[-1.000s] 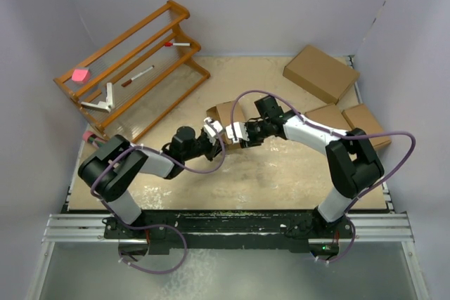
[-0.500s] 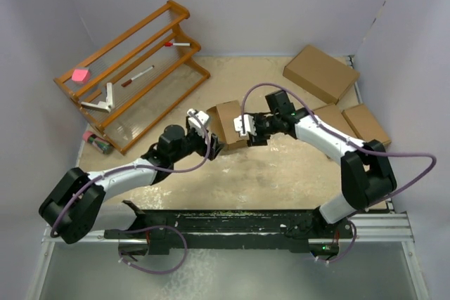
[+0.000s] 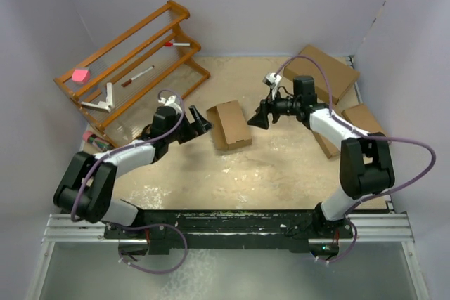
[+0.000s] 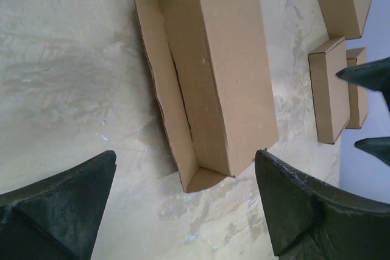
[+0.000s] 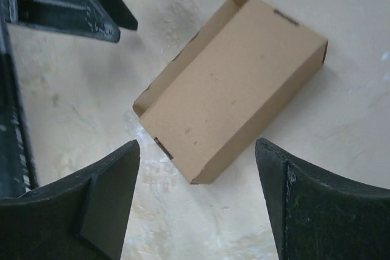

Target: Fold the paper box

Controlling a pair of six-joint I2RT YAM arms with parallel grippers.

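Cardboard, plain brown and folded into a small shallow rectangular paper box (image 3: 229, 125), lies at the middle of the sandy bench (image 3: 295, 173), between the two pairs of jaws and held by neither. In the top view its long axis runs from the upper left to the lower right, more up-and-down than across. One long side therefore faces each arm.

The left jaws sit just beside the box on its left, spread wide and empty, with no contact that can be made out. The right jaws hover near its upper right, also parted with nothing between them, a little further off. The left jaws look slightly nearer, though the margin is small.

In the left wrist view the box (image 4: 207, 77) fills the upper middle, ahead of the jaws. Along its left long side a narrow wall stands out from the lid, leaving a trough open. In the right wrist view that same open side of the box (image 5: 228, 86) faces the upper left, towards the left jaws.

The fold looks almost complete. Any closing press would likely come across the short axis, from the left arm's side.
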